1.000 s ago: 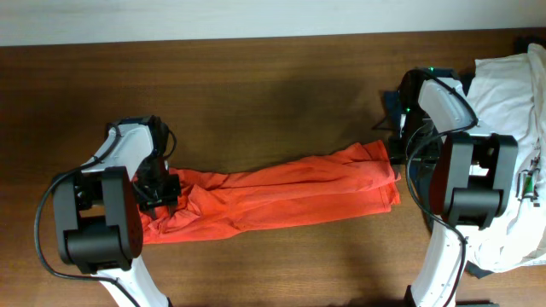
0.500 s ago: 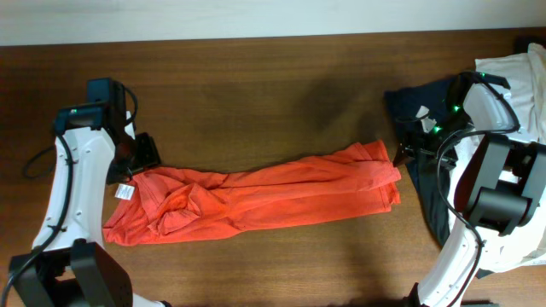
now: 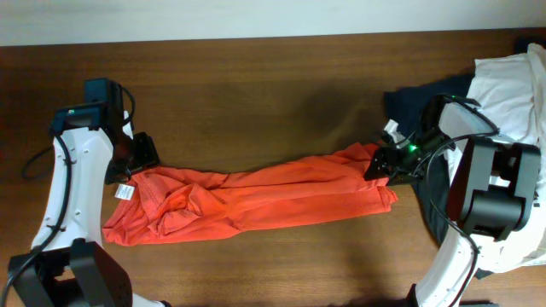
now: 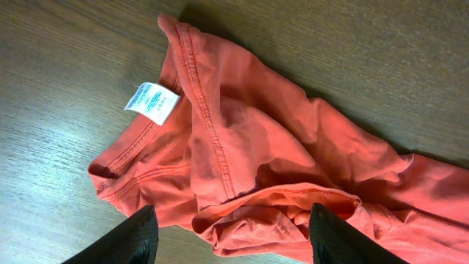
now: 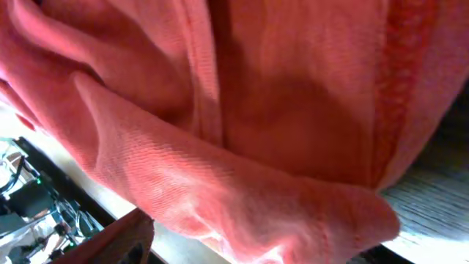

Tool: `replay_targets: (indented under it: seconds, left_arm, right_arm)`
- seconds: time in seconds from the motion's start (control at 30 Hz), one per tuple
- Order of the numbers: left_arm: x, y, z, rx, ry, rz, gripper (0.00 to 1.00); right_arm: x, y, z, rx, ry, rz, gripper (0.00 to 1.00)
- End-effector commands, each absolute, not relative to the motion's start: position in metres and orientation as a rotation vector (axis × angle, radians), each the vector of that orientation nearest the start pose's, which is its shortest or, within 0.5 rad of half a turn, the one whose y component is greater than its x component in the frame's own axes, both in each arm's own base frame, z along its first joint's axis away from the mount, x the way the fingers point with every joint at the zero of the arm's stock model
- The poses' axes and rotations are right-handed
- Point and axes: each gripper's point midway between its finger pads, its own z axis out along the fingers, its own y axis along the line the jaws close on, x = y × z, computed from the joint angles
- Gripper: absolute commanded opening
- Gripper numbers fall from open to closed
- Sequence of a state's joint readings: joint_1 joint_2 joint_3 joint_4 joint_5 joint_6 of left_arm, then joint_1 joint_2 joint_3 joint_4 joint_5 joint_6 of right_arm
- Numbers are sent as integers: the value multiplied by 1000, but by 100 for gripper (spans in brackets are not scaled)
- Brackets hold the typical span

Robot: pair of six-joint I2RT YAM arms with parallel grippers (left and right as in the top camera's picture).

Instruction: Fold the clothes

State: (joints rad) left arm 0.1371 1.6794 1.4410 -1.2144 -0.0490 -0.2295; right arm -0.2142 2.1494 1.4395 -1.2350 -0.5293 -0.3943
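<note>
Two arms stand at the ends of the T-shirt [image 3: 273, 200], which lies bunched in a long orange-red band across the table [image 3: 256, 94], nearer the arms' edge — its white neck tag [image 3: 122, 192] at the left end. The left gripper [image 4: 231, 220] hangs over that end, fingers apart, nothing between them. The right gripper [image 3: 377, 162] is at the band's right end; cloth fills its camera — whether it grips cannot be told. A white garment [image 3: 512, 85] and a navy garment [image 3: 414, 102] lie at the right edge.

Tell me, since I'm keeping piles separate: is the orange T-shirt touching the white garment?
Apart. The overhead view shows the orange T-shirt ending short of the dark navy garment, with the white garment beyond that.
</note>
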Motion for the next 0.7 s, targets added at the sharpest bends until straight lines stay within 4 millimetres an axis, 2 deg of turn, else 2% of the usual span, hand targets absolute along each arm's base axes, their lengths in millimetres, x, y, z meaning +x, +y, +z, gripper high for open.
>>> replay_targets:
  seconds: [0.0, 0.07, 0.1, 0.13, 0.2, 0.27, 0.33, 0.37, 0.43, 0.53, 0.6, 0.63, 0.67]
  left_arm:
    - [325, 53, 131, -563, 2973, 54, 66]
    - [325, 53, 131, -563, 2973, 54, 66]
    - [325, 53, 131, -563, 2973, 54, 66]
    - [325, 53, 131, -563, 2972, 54, 66]
    - [325, 53, 131, -563, 2973, 53, 66]
    - [325, 53, 131, -563, 2974, 53, 66]
    - [325, 53, 131, -563, 2974, 53, 66]
    - [325, 53, 131, -563, 2974, 53, 67]
    - [325, 53, 131, -563, 2973, 53, 70]
    - [325, 53, 131, -563, 2974, 53, 70]
    - [325, 53, 131, -563, 2973, 53, 70]
    - [325, 53, 131, -563, 2973, 53, 70]
    - [325, 53, 131, -563, 2973, 53, 70]
  right_arm:
    - [303, 17, -16, -153, 3274, 962, 47]
    - [304, 16, -17, -154, 3268, 956, 15]
    - [307, 13, -17, -158, 3269, 932, 4]
    - [312, 5, -17, -96, 3291, 868, 4]
    - [328, -26, -6, 94, 3339, 641, 4]
    - [353, -59, 22, 290, 3298, 470, 4]
    - [368, -68, 51, 318, 3242, 434, 4]
    - [371, -66, 64, 281, 3225, 424, 4]
    - [370, -47, 82, 166, 3221, 414, 4]
    - [366, -2, 86, -19, 3265, 407, 4]
    - [364, 37, 86, -167, 3278, 393, 4]
    - [361, 65, 86, -262, 3280, 380, 4]
    - [359, 84, 86, -336, 3275, 369, 4]
